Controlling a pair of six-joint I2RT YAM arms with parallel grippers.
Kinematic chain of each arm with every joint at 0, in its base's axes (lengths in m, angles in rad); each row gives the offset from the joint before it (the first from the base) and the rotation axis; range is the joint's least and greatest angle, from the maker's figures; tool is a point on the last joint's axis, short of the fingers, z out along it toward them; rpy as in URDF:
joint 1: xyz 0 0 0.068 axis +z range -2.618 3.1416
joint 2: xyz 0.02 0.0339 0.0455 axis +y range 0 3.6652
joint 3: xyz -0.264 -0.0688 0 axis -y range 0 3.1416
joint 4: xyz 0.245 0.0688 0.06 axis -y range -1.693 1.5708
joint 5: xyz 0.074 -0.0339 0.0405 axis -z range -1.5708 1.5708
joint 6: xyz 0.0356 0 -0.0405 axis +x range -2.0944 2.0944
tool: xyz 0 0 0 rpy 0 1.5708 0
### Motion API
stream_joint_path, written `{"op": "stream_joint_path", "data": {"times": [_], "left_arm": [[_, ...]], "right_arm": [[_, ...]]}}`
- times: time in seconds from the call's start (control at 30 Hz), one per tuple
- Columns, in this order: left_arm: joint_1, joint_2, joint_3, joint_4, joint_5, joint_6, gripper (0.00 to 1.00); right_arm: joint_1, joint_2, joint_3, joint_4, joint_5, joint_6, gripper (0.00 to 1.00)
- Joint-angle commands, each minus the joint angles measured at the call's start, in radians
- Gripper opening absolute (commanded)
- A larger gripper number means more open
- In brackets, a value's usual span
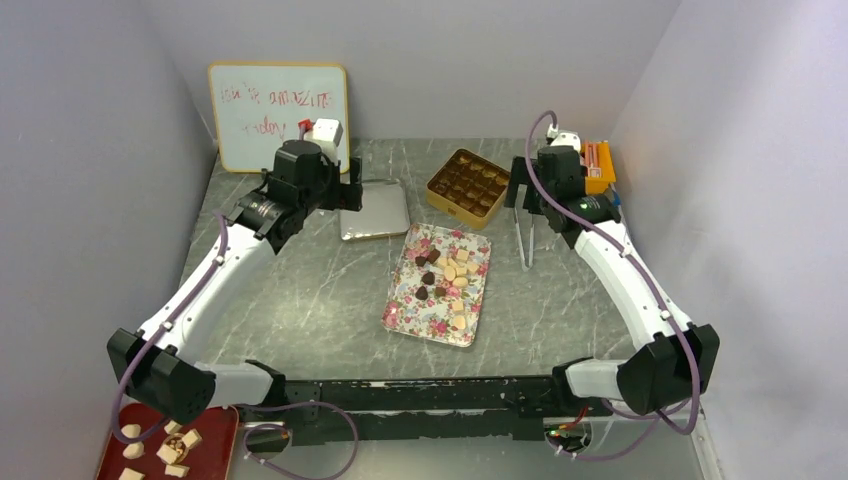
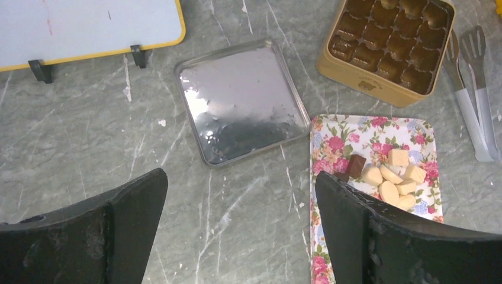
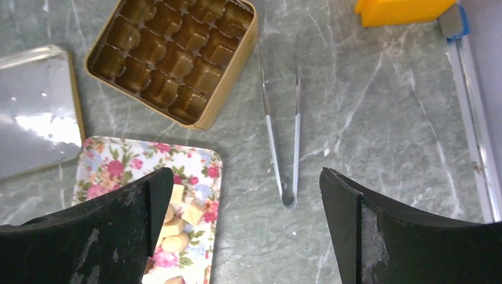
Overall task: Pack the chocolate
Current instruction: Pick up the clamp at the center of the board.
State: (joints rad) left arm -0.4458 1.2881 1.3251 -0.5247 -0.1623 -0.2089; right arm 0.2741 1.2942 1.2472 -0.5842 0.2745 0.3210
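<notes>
in the top view the serving tray (image 1: pixel 406 314) lies at the centre of the table (image 1: pixel 300 300), with the chocolates (image 1: pixel 447 275) on it, mostly toward its upper half. the compartment tin (image 1: pixel 469 187) sits just above the tray, and the flat lid (image 1: pixel 373 209) lies left of the tin. the whiteboard (image 1: pixel 279 116) stands behind the lid, upper left. the tongs (image 1: pixel 526 238) lie right of tin and tray. a small box (image 1: pixel 599 166) sits upper right. in the lower left corner a second tray (image 1: pixel 215 432) holds blocky chunks (image 1: pixel 168 452).

a scribbled whiteboard (image 1: pixel 278 115) stands at the back; tongs (image 3: pixel 288 203) lie near an orange box (image 1: pixel 598 165); beige chunks (image 1: pixel 168 452) sit on a red tray (image 1: pixel 218 440).
</notes>
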Motion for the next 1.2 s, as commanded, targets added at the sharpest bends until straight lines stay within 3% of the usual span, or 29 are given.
{"op": "stream_joint_path", "data": {"times": [0.0,0.27,0.63,0.83,1.17], "left_arm": [[-0.002,-0.056,-0.027,0.038,0.029,-0.031,1.00],[-0.002,-0.119,-0.105,0.057,0.040,-0.061,1.00],[0.001,-0.141,-0.159,0.080,0.043,-0.076,1.00],[0.002,-0.153,-0.193,0.110,0.045,-0.078,1.00],[0.004,-0.148,-0.231,0.167,0.044,-0.088,1.00]], "right_arm": [[0.017,-0.076,-0.066,0.030,0.098,-0.080,1.00],[0.016,-0.200,-0.205,0.181,-0.078,-0.180,1.00],[0.006,-0.048,-0.245,0.132,0.016,-0.160,1.00],[-0.061,-0.012,-0.259,0.123,0.046,-0.143,0.94],[-0.115,0.067,-0.288,0.172,-0.066,-0.131,0.95]]}}
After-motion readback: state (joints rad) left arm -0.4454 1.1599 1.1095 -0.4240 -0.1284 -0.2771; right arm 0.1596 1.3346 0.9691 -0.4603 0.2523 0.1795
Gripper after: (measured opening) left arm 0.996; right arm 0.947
